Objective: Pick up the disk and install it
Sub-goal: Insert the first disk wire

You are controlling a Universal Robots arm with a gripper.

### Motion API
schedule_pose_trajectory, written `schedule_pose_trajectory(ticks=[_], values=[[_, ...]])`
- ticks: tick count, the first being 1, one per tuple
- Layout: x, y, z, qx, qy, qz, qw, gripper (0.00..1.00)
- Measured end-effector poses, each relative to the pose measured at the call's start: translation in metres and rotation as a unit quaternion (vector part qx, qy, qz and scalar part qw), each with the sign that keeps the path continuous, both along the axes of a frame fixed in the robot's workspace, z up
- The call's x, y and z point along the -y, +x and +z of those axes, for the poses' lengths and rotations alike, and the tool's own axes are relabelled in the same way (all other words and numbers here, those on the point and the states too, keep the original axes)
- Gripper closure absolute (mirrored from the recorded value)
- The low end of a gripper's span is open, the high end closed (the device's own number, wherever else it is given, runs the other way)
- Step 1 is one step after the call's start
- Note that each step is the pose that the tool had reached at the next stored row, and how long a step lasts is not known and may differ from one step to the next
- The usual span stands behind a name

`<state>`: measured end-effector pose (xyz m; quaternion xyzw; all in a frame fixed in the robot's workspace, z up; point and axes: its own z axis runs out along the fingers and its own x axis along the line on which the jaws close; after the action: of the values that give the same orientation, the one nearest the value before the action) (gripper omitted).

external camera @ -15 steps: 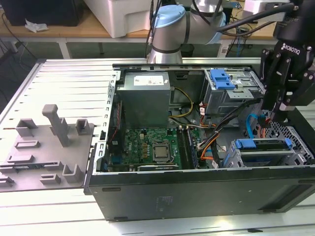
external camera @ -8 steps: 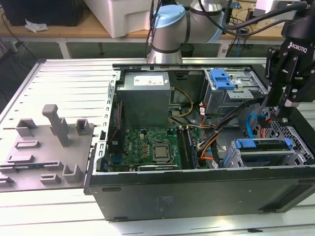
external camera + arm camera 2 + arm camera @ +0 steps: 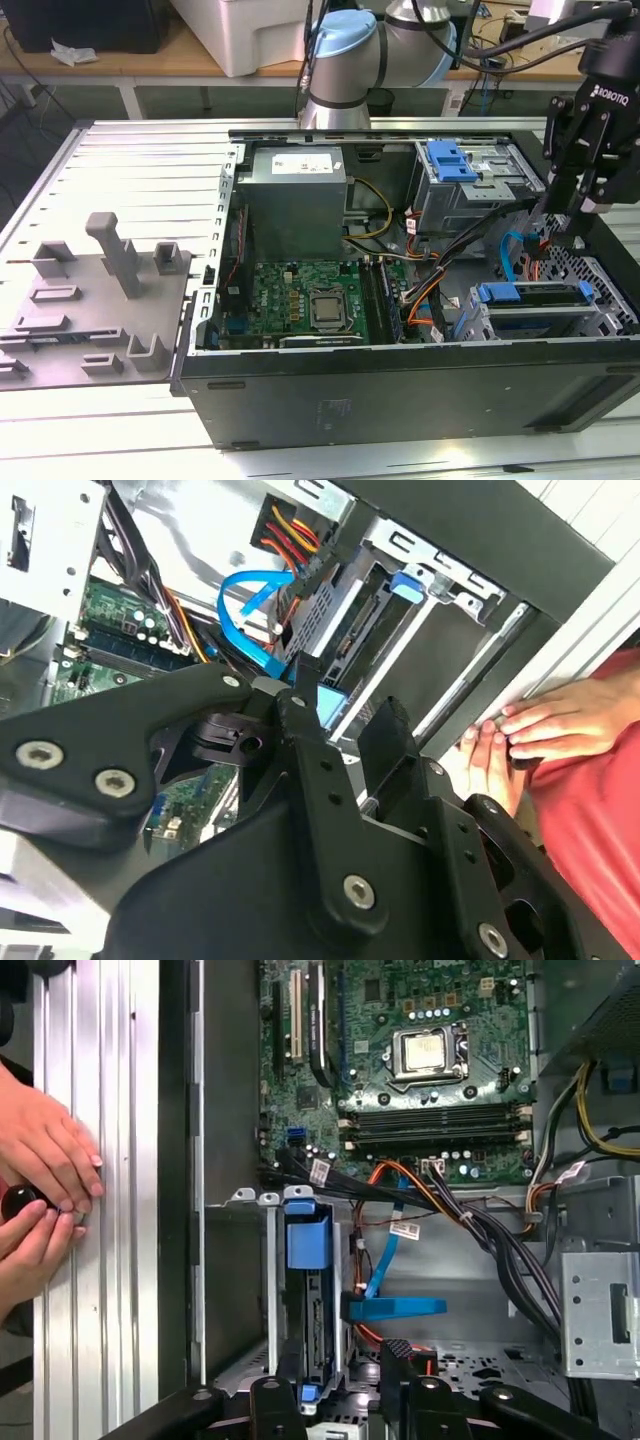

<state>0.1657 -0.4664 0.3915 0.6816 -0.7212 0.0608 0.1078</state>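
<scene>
The disk [image 3: 540,296] stands on edge in the lower drive cage [image 3: 600,318] at the exterior view's right, inside the open computer case. Its blue carrier tab [image 3: 307,1235] and silver edge [image 3: 318,1330] run straight away from me in the first wrist view. My gripper [image 3: 560,228] hangs just above that cage, partly open. Its black fingers [image 3: 275,1405] stand apart on either side of the disk's near end, without pinching it. The second wrist view shows the disk [image 3: 352,630] in its slot beyond the gripper [image 3: 342,715].
A blue data cable [image 3: 395,1308] and bundled wires [image 3: 480,1225] run beside the cage. The upper drive cage carries a blue latch [image 3: 450,160]. A person's hands [image 3: 40,1185] rest on the table rail by the case. A grey fixture plate [image 3: 95,300] lies at the exterior view's left.
</scene>
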Motion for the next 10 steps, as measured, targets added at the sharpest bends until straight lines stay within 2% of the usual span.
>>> schedule_pose_trajectory(ticks=[5, 8, 10], values=[[-0.0008, 0.002, -0.0029, -0.0002, 0.0, -0.034, 0.9994, 0.56], [-0.0012, 0.0052, -0.0042, -0.0002, 0.0, -0.048, 0.9988, 0.56], [-0.0032, 0.0087, -0.0047, 0.0001, 0.0, -0.054, 0.9986, 0.56]])
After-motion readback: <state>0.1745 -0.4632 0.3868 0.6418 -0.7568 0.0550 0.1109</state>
